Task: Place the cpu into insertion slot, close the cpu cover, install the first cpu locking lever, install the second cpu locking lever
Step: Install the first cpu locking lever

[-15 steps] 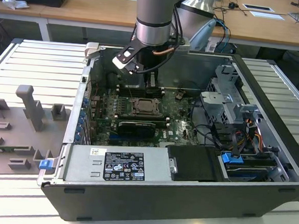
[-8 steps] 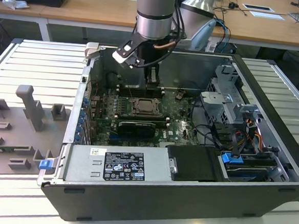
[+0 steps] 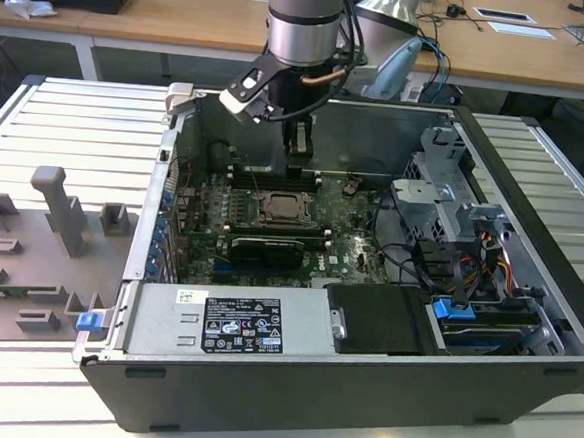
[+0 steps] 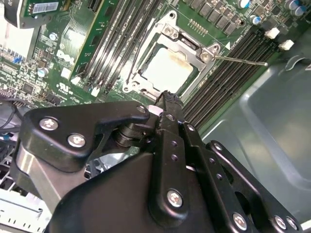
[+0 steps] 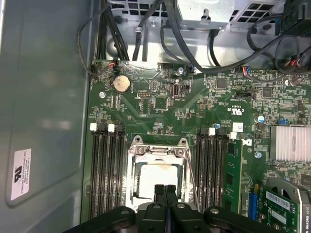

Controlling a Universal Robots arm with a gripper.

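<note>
At the exterior view's left, a grey moulded fixture [image 3: 57, 213] is set on the ribbed metal bench [image 3: 69, 113], beside the open black computer case [image 3: 525, 326]. The flat, pale square cpu [image 4: 167, 70] is seated in the insertion slot [image 3: 268, 217], edges parallel to the long memory slots [image 5: 104, 170], with the silvery windowed cpu cover [image 4: 187, 46] laid flat over it. The black end effector [image 5: 165, 188] is held just above, fingers [image 5: 159, 194] pressed together, nothing gripped.

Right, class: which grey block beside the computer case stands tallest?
The T-topped grey post at the exterior view's left: it rises well above the low blocks around it, unlike its squat neighbour.
</note>
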